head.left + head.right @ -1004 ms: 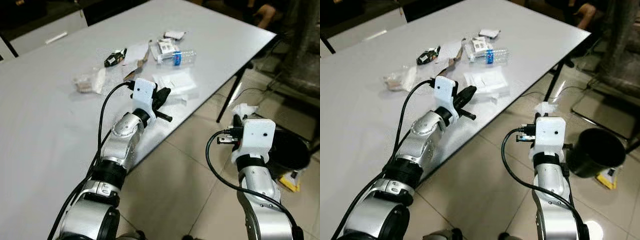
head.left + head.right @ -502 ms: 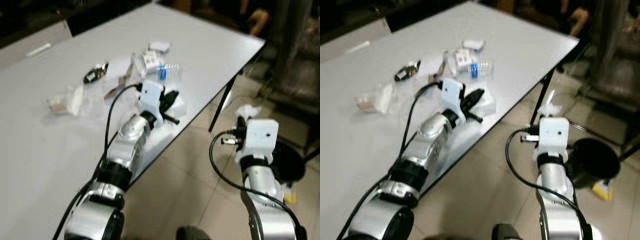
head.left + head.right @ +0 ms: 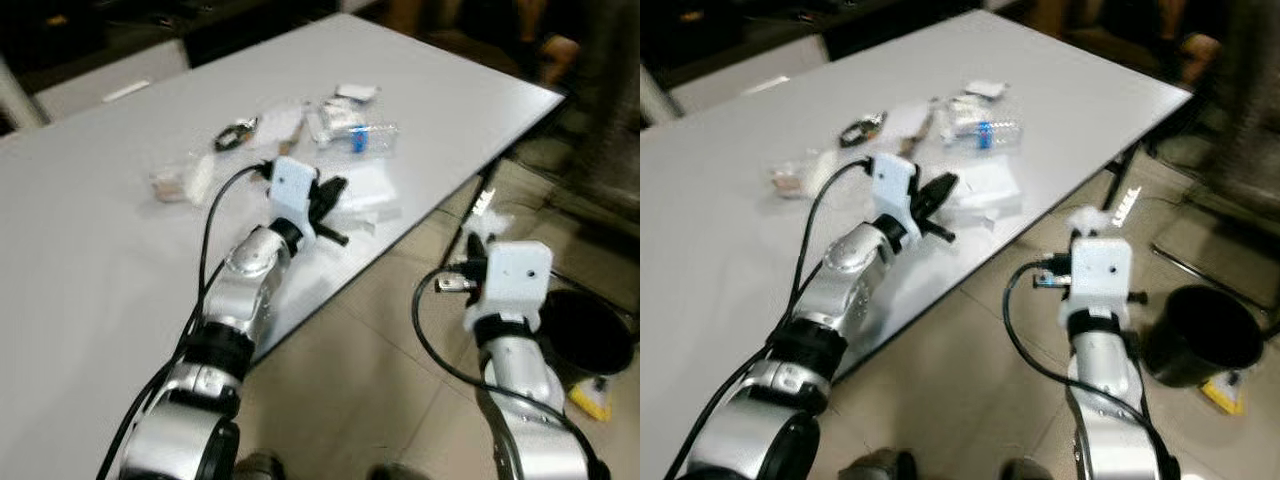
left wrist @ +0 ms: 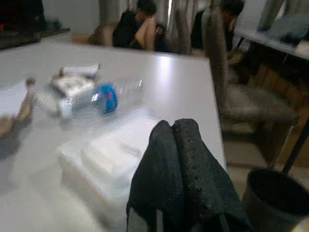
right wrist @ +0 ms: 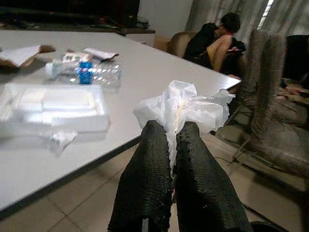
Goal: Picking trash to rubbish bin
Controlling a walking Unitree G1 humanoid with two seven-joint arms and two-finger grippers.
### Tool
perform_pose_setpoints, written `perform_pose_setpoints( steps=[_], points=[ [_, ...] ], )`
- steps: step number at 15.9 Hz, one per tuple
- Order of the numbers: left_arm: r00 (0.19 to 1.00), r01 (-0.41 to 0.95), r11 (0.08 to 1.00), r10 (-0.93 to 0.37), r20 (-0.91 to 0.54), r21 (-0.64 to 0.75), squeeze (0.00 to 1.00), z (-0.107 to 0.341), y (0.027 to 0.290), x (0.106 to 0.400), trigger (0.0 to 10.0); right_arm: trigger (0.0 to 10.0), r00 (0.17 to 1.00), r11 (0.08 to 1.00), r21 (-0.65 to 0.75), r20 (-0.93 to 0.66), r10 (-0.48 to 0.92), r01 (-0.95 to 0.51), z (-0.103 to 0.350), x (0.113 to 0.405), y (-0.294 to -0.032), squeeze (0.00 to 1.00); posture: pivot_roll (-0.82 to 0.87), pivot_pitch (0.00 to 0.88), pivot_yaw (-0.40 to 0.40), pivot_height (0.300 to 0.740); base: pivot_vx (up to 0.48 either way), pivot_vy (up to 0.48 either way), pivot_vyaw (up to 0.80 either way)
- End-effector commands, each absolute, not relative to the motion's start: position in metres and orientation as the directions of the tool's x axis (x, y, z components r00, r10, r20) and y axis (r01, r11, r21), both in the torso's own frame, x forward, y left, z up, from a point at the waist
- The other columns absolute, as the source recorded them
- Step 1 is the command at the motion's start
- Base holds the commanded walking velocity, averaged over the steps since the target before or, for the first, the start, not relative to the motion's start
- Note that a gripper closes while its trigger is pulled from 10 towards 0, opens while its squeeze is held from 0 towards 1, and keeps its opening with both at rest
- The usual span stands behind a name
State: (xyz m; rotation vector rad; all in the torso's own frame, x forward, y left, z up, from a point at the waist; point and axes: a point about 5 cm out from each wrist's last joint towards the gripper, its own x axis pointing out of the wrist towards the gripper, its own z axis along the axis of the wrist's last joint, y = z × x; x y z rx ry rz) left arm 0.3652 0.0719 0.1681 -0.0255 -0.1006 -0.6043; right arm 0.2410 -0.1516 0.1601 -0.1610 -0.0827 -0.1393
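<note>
— Over the floor, off the table's [image 3: 730, 240] right edge: what are you holding there?

— I am pinching a crumpled white tissue [image 5: 186, 107] in my right gripper [image 5: 170, 137]; both black fingers [image 5: 147, 179] are pressing together on it, and the wad is sticking up past the tips. From the head it is showing as a white tuft [image 3: 1086, 218] just beyond my right wrist.

— And the rubbish bin?

— The black bin [image 3: 1196, 336] is standing on the tiled floor [image 3: 970, 400] to the right of that arm, near it, mouth open upward. The tissue is hanging over floor, left of the bin and not above its mouth.

— What is your left arm doing?

— My left gripper [image 4: 172, 126] is reaching over the near right part of the table, fingers pressed together with nothing between them. Its tips are hovering just beside a clear plastic food box [image 4: 113, 159]; I cannot tell whether they are touching it.

— What else is lying on the table?

— Beyond the box, a clear water bottle with a blue label [image 3: 983, 132] is lying on its side. Near it, farther off, are a small white packet [image 3: 986, 88] and some torn paper and card [image 3: 283, 121]. To the left of those a dark wrapper [image 3: 862, 129] is lying, and farther left a clear bag with something brown in it [image 3: 800, 176].

— Anyone around?

— People [image 5: 212, 41] are sitting beyond the far end of the table, by some chairs [image 5: 270, 125].
</note>
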Motion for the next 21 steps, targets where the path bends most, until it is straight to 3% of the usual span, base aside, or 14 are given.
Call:
perform_pose_setpoints(
  steps=[1,8,17,21],
  points=[
    [0.808,0.582,0.813,-0.581,0.091,0.021,0.0,0.168,0.07,0.366,10.0,10.0,0.982,0.969,-0.167,0.078,-0.17,0.181,0.158,0.237,-0.158,0.0,0.09,0.154,0.041,0.74,0.0,0.0,0.0],
    [0.794,0.604,0.796,-0.605,0.062,0.04,0.0,0.168,0.065,0.371,10.0,10.0,0.948,0.937,-0.172,-0.041,-0.316,0.305,0.139,0.219,-0.177,0.0,0.05,0.164,0.067,0.74,0.0,0.0,0.0],
    [0.754,0.656,0.751,-0.657,-0.005,0.075,0.0,0.168,0.031,0.377,10.0,10.0,0.932,0.928,-0.156,-0.084,-0.353,0.338,0.135,0.203,-0.166,0.0,-0.04,0.207,0.124,0.74,0.0,0.0,0.0],
    [0.828,0.561,0.825,-0.56,-0.036,0.073,0.0,0.168,0.036,0.386,10.0,10.0,0.927,0.923,-0.159,-0.084,-0.365,0.349,0.137,0.199,-0.166,0.0,-0.06,0.22,0.131,0.74,0.0,0.0,0.0]
  ],
)
